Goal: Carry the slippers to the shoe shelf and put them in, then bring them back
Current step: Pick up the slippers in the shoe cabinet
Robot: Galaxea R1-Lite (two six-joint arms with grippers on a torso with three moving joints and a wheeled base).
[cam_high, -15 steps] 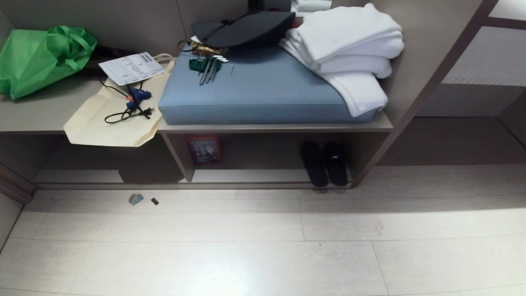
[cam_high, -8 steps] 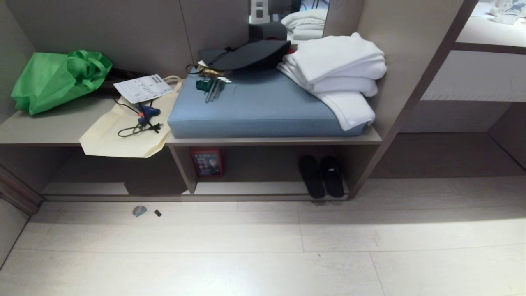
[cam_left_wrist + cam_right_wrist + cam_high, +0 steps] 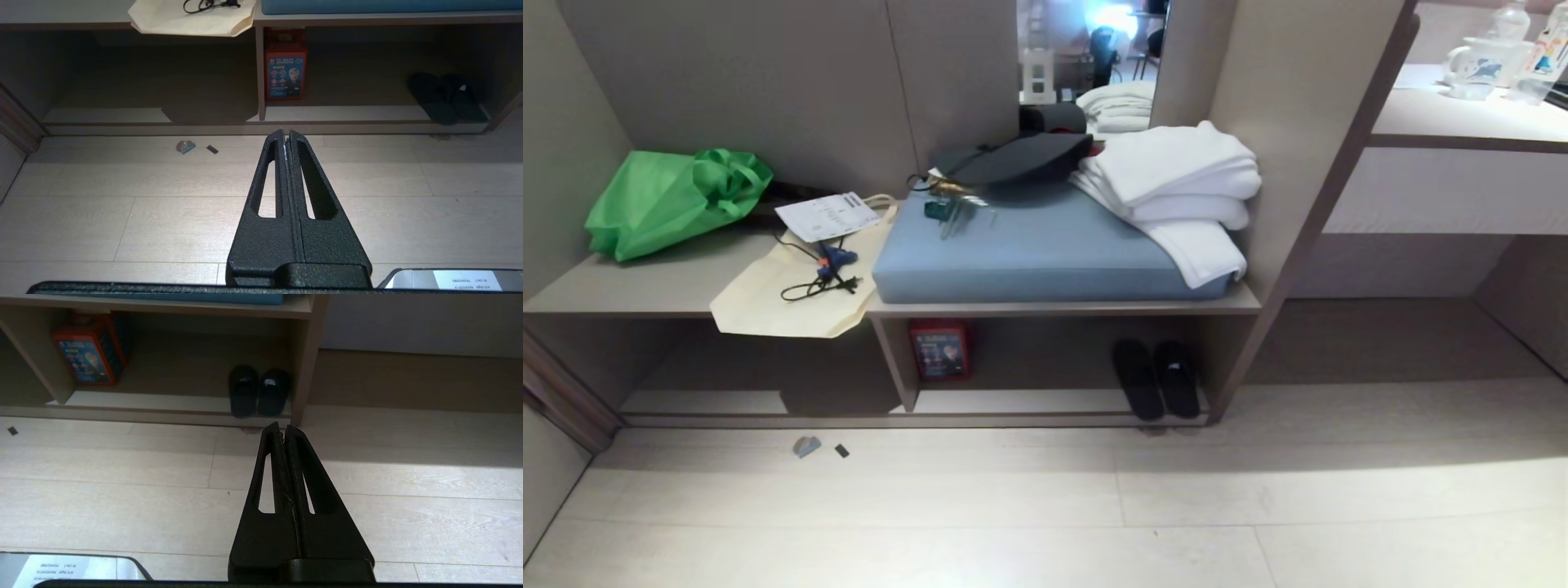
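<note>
The slippers (image 3: 1156, 378) are seen side by side inside the shoe shelf (image 3: 1045, 400), at its right end beside the upright side panel and well apart from the red box (image 3: 940, 349) by the divider — so the putting-in is judged done and the bringing back is left. The left gripper (image 3: 286, 141) and right gripper (image 3: 282, 433) are held over the floor short of the shelf, jaws pressed together on nothing — neither arm is caught in the head view, and the slippers' toes and straps are lost in shadow.

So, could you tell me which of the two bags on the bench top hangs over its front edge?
The flat cream tote bag; the crumpled green bag sits fully on the bench top.
</note>
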